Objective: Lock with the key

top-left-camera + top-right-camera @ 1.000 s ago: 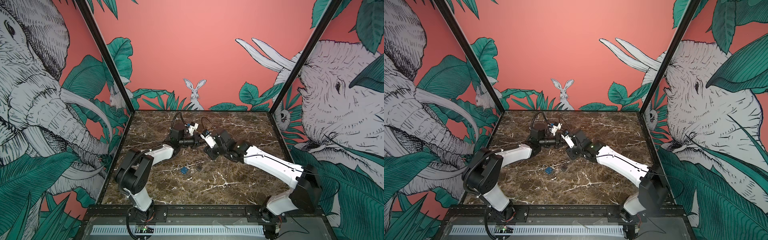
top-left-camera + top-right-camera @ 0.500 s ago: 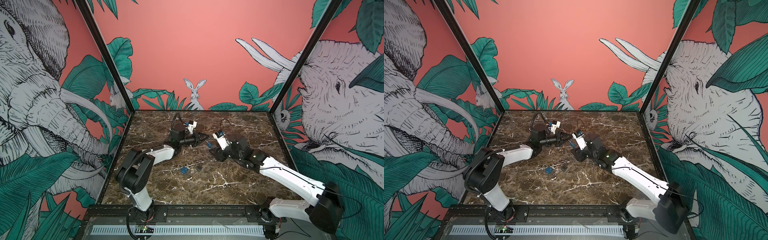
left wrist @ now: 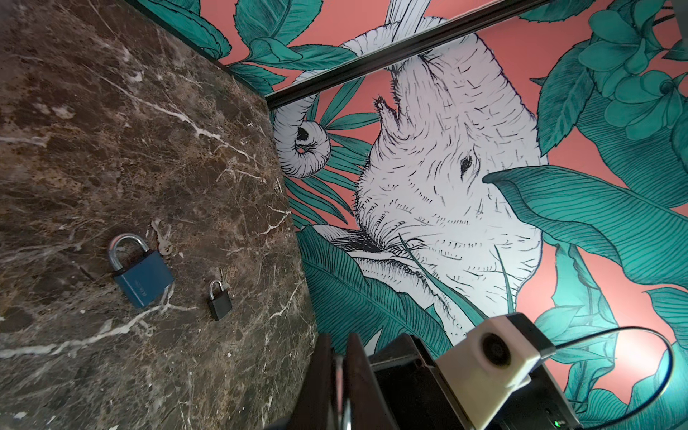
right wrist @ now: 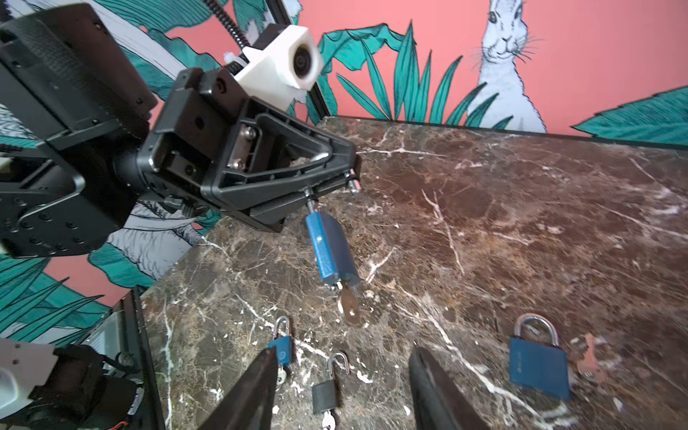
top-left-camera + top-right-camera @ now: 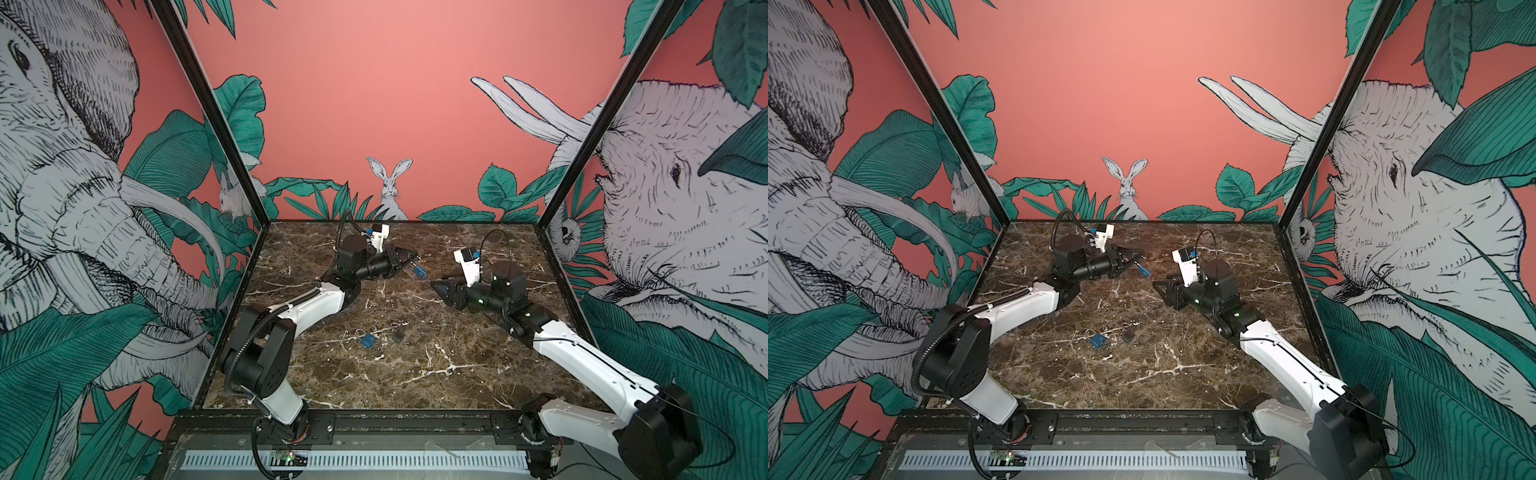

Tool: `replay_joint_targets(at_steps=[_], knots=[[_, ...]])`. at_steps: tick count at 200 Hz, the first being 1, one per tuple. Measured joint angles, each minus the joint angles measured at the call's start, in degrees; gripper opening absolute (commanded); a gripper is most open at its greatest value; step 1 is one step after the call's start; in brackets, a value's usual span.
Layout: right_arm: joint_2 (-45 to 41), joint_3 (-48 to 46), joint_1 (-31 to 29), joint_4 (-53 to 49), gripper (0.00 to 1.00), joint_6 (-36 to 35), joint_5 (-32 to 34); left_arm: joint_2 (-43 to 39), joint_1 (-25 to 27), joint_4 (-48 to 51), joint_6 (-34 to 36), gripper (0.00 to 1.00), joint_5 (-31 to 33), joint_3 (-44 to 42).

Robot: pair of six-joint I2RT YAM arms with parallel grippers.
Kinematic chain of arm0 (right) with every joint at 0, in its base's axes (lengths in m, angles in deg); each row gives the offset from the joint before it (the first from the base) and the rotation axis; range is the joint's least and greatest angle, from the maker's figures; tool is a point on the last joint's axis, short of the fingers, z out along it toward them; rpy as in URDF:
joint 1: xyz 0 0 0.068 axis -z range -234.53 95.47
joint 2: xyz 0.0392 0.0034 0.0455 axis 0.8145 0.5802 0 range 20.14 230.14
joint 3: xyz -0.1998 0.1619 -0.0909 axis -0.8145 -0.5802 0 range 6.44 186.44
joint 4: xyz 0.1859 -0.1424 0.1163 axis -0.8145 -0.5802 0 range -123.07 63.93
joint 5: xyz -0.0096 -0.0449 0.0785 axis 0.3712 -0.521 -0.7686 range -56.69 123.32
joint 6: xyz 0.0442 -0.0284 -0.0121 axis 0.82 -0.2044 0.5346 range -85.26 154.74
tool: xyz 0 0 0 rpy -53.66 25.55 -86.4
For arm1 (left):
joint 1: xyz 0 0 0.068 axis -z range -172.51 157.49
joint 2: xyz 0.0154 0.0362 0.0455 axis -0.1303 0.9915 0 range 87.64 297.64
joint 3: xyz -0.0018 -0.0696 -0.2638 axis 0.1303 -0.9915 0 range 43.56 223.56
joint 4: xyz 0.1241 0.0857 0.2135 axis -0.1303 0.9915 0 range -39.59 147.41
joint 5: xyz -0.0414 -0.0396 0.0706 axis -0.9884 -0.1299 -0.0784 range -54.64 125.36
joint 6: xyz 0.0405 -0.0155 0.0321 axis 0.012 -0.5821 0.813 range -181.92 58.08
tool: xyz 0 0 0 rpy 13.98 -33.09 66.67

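My left gripper [image 5: 406, 259] [image 5: 1130, 258] [image 4: 327, 186] is raised over the back of the marble table, shut on the steel shackle of a blue padlock [image 5: 420, 272] [image 5: 1145, 271] [image 4: 331, 249]. The lock body hangs below the jaws. A silver key [image 4: 348, 306] sticks out of its lower end. In the left wrist view the fingers [image 3: 324, 376] press together on a thin strip of metal. My right gripper [image 5: 436, 286] [image 5: 1160, 286] [image 4: 342, 387] stands open and empty to the right of the lock, apart from it and pointing at it.
Other padlocks lie on the table [image 5: 436, 365]: a blue one [image 5: 368, 340] [image 5: 1097, 340] [image 3: 143, 275] and a small black one [image 5: 397, 336] [image 5: 1128, 336] [image 3: 219, 299] [image 4: 324, 391]. The right wrist view also shows a larger blue padlock [image 4: 538, 361] with a loose key [image 4: 588, 357].
My right gripper has drawn back to the right, away from the held padlock, and its jaws have opened. The left gripper has kept its hold and risen with the padlock.
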Motion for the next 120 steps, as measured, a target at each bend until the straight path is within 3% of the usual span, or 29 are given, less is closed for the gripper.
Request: replay_joint_targets(at_steps=[91, 120], knots=[[2.05, 3.74, 0.04, 0.81, 0.51, -1.73, -5.22, -2.89, 1.29, 8.76, 2.58, 0.0, 0.35, 3.8], [3.76, 5.4, 0.04, 0.83, 0.4, -2.43, -6.12, -2.82, 2.08, 8.85, 2.54, 0.0, 0.07, 4.11]])
